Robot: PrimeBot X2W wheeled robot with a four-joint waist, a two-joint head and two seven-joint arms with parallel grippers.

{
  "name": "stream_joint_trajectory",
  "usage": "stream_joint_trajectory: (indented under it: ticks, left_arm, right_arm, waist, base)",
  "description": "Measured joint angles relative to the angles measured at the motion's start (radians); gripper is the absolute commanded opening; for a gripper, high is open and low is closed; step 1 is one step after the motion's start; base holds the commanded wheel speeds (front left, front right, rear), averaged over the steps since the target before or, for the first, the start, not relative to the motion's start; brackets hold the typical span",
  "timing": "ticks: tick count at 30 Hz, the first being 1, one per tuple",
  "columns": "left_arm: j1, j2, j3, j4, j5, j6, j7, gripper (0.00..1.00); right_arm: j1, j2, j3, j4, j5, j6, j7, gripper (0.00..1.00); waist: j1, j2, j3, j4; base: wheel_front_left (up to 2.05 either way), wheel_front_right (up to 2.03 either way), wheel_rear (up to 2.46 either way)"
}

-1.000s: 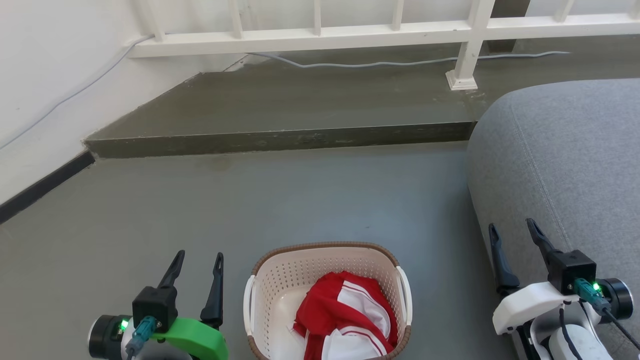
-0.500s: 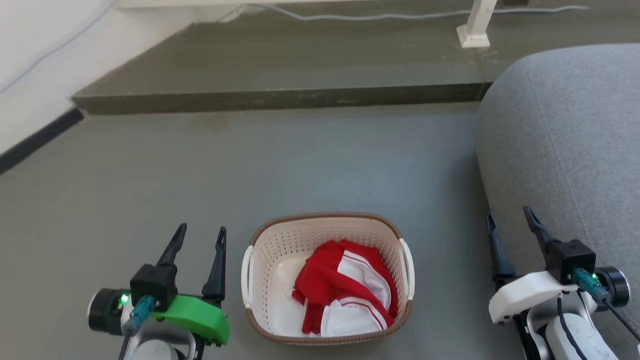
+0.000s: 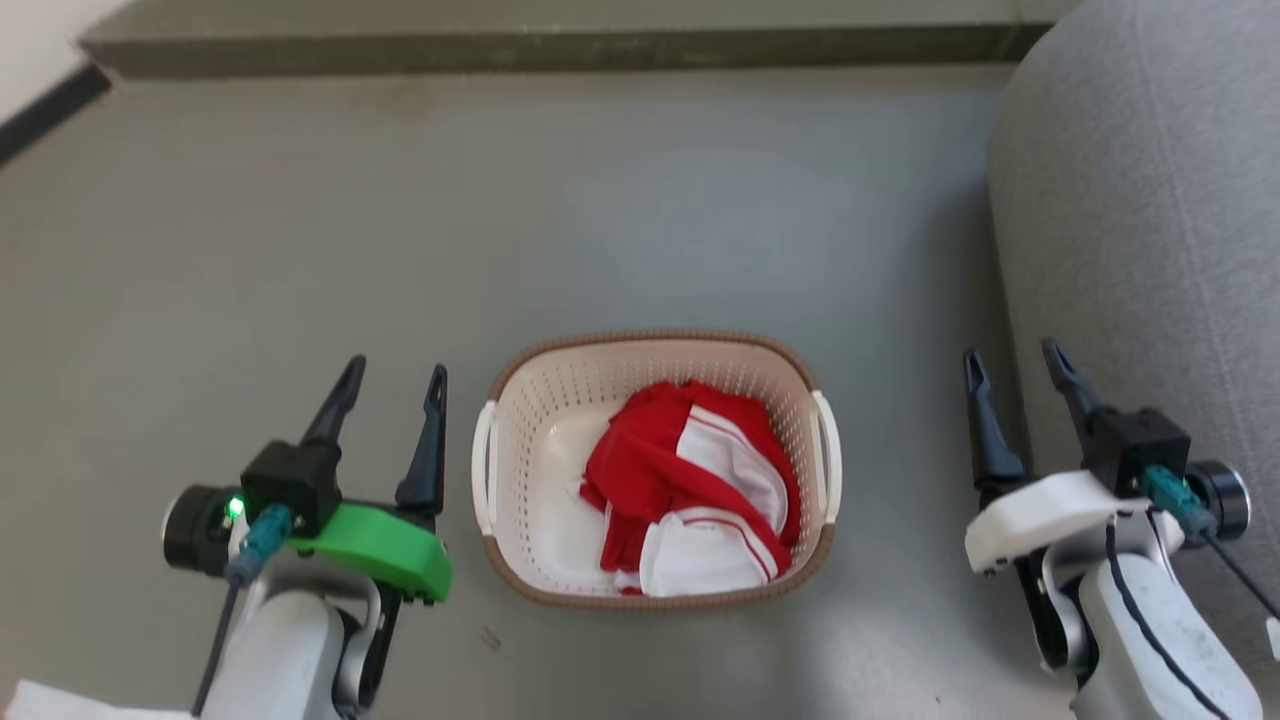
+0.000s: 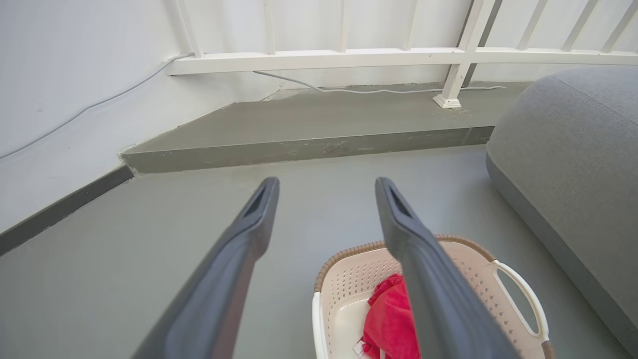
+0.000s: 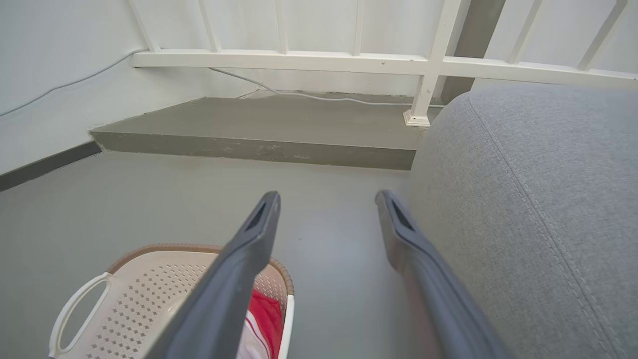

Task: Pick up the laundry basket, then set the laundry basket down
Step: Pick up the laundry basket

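Underlying everything, the floor [image 3: 650,200]: plain grey and smooth, running from 6 o'clock up to 12 o'clock in the head view.
Grey upholstered seat [image 3: 1150,200]: a rounded fabric bulk along the 3 o'clock side, standing on the floor well apart from the basket.
Raised step [image 4: 309,119]: a low grey ledge at 12 o'clock, its dark front edge crossing the far end of the floor.
Railing [image 4: 319,59]: white bars and a post standing on the step, at 12 o'clock in both wrist views.
Laundry basket [image 3: 600,385]: cream, perforated, with a brown rim. It stands upright on the floor just toward 6 o'clock of the head view's centre, between the two grippers and touched by neither. One white handle [image 3: 483,465] faces 9 o'clock, the other [image 3: 828,450] faces 3 o'clock.
Red and white garment [image 3: 690,480]: crumpled inside the basket, heaped toward its 4 o'clock side, with bare basket bottom at 8 o'clock.
Left gripper [image 3: 396,370]: at 9 o'clock of the basket, just beside that handle, fingers spread and pointing to 12 o'clock, holding nothing.
Right gripper [image 3: 1010,353]: at 3 o'clock of the basket, farther off, fingers spread and empty. Its outer finger is just beside the seat, and whether they touch cannot be told.
Cable [image 4: 379,91]: pale and thin, lying on the step at 12 o'clock.
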Motion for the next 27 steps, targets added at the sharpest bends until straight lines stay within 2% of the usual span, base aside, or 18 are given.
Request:
stream_joint_trajectory:
  ticks: [15, 27]
  left_arm:
    - [-0.274, -0.007, -0.015, 0.128, -0.003, -0.068, 0.020, 1.00]
    - [-0.415, -0.034, -0.053, 0.309, -0.005, -0.095, 0.019, 1.00]
  right_arm:
    - [-0.213, 0.011, -0.020, 0.105, 0.002, 0.000, 0.000, 1.00]
    - [-0.326, 0.013, 0.006, 0.248, 0.000, 0.027, 0.000, 1.00]
  waist:
    - [0.0001, 0.0000, 0.214, 0.019]
    - [0.0002, 0.0000, 0.376, 0.044]
  base:
    - [0.00, 0.00, 0.00]
    - [0.00, 0.00, 0.00]
